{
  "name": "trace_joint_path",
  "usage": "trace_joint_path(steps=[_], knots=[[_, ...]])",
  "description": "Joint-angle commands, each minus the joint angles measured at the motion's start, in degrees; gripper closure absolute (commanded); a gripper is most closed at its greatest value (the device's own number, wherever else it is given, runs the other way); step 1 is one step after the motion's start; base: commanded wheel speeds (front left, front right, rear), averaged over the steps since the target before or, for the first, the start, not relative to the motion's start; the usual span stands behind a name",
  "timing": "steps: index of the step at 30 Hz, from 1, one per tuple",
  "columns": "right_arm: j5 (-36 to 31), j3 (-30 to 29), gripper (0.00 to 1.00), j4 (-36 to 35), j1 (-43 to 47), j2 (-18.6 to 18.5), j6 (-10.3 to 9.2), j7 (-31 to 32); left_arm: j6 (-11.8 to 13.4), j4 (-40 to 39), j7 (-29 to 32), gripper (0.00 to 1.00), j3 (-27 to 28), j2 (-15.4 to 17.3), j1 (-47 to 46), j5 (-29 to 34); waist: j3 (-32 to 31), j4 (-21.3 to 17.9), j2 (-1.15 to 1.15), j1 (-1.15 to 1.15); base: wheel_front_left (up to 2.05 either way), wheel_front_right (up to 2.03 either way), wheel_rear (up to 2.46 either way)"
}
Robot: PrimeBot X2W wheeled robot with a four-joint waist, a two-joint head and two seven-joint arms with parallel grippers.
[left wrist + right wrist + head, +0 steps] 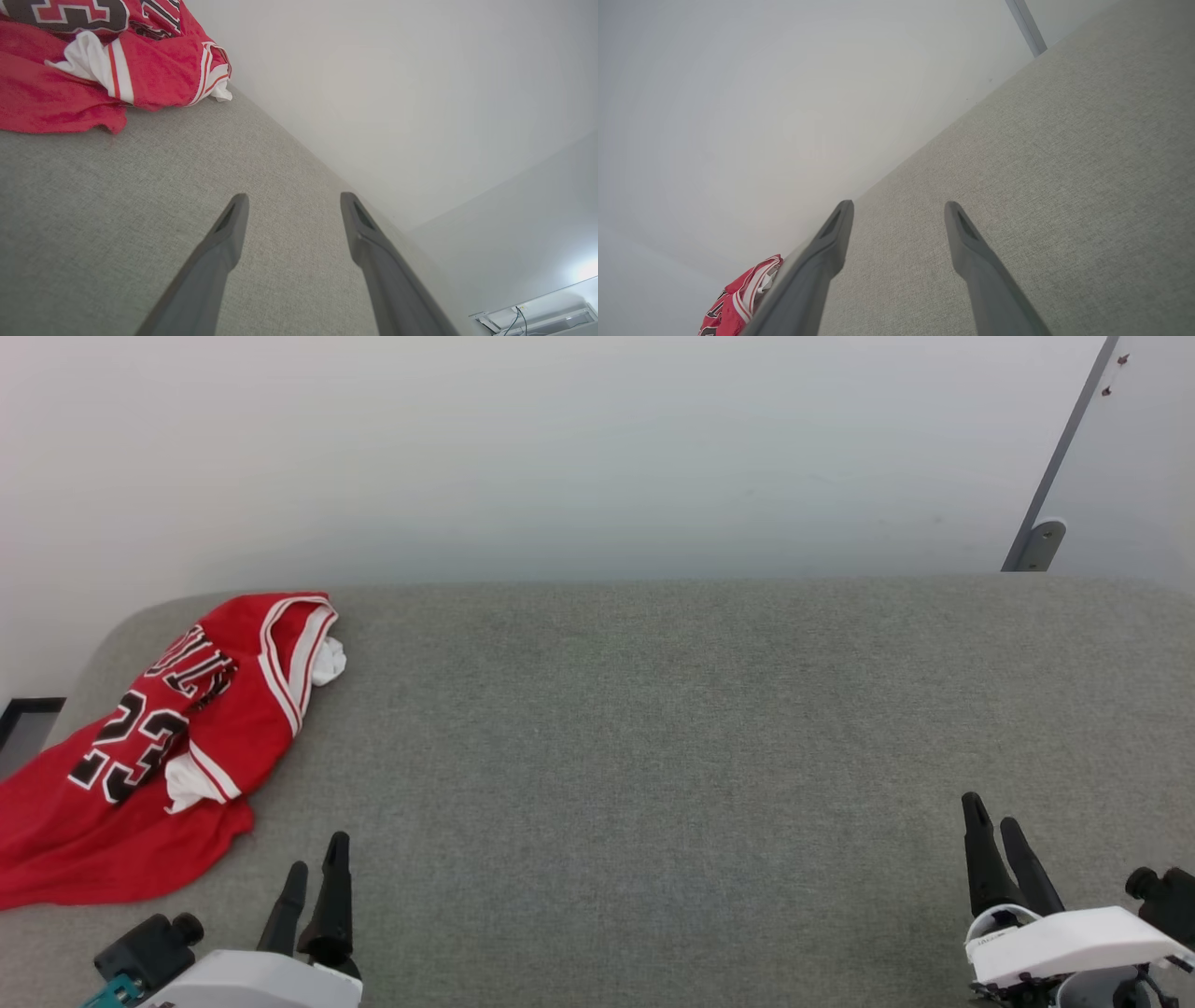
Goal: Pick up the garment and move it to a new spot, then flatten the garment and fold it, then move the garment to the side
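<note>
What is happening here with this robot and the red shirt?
Nothing is held yet. The jersey lies crumpled at the far left of the grey surface. The left gripper is open, close beside the jersey but not touching it. The right gripper is open too, far off on the right.

Both arms low on my feed, tools pointing fwd. L tool (317, 854) sits near the jersey (140, 756), just past its lower-right hem, fingers spread wide, nothing btwn them. R tool (991, 812) is well apart from the jersey, far to its right, likewise spread & empty.
</note>
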Motion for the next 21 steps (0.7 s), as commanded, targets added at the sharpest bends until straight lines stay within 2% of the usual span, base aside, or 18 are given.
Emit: trace_joint_path(steps=[1, 9, 21], knots=[[-2.35, -0.05, 0.0, -0.41, -1.45, -0.06, -0.02, -0.53, 0.3, -0.72, -0.52, 0.0, -0.01, 0.49, -0.11, 1.84, -0.05, -0.01, 0.0, 0.0, 0.0, 0.0, 0.0], [-8.06, -0.26, 0.0, -0.36, -1.56, 0.09, -0.03, -1.48, 0.73, -1.66, -1.81, 0.0, 0.58, 1.03, 0.36, 8.82, -0.26, -0.07, 0.0, 0.0, 0.0, 0.0, 0.0], [-15.23, -0.22, 0.0, -0.98, -1.67, 0.2, -0.04, -2.75, -0.25, -2.3, -3.54, 0.0, 1.77, 1.06, 0.96, 16.86, -0.38, -0.05, 0.0, 0.0, 0.0, 0.0, 0.0]])
